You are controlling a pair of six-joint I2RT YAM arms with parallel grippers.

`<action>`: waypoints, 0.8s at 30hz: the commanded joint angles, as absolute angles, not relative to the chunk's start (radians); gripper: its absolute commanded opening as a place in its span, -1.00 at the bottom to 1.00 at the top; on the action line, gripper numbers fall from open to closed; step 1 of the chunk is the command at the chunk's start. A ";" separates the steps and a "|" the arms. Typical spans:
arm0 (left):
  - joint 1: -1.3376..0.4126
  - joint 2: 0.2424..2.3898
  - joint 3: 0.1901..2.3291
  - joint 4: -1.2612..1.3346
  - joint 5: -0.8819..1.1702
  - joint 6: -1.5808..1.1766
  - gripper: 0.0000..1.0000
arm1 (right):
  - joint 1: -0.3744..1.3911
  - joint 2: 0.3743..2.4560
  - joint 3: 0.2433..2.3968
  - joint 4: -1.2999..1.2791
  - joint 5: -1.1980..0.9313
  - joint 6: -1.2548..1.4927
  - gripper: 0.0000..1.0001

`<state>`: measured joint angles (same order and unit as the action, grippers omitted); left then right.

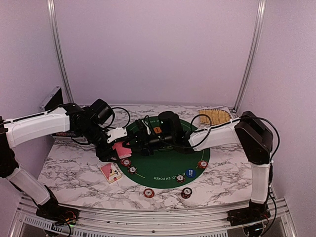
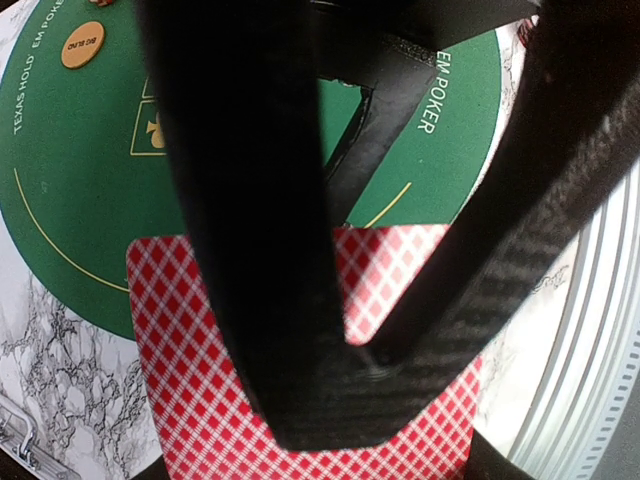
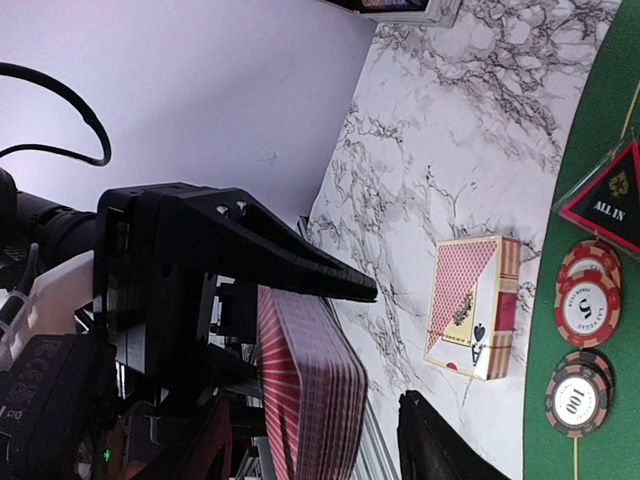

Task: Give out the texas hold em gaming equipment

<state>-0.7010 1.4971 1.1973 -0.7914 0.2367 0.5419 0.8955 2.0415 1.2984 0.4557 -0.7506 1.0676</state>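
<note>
A deck of red-backed playing cards (image 2: 180, 340) hangs over the near left rim of the green mat (image 1: 168, 165), and my left gripper (image 2: 340, 400) is shut on it. The deck (image 1: 120, 149) shows on edge (image 3: 300, 370) in the right wrist view. My right gripper (image 3: 320, 440) stands open, one finger either side of the deck's end; a gap shows at its right finger (image 3: 440, 445). From above, the right gripper (image 1: 136, 143) meets the left gripper (image 1: 117, 147). An orange button (image 2: 82, 45), a blue button (image 1: 188, 173) and a dark triangular marker (image 3: 610, 195) lie on the mat.
A card box (image 1: 111, 172) lies on the marble left of the mat. Chip stacks sit at the mat's near left (image 1: 126, 162), its right (image 1: 202, 164), and on the marble in front (image 1: 149, 192) (image 1: 186, 192). A straw tray (image 1: 216, 116) is at the back right.
</note>
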 commanded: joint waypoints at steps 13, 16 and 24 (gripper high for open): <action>-0.690 1.492 1.202 -0.810 0.270 0.533 -0.82 | 0.890 2.012 1.296 0.404 -0.772 1.029 -0.07; -0.690 1.495 1.203 -0.810 0.271 0.534 -0.83 | 0.889 2.003 1.298 0.384 -0.772 1.017 -0.13; -0.686 1.494 1.195 -0.811 0.263 0.537 -0.85 | 0.888 1.995 1.305 0.360 -0.778 1.002 -0.30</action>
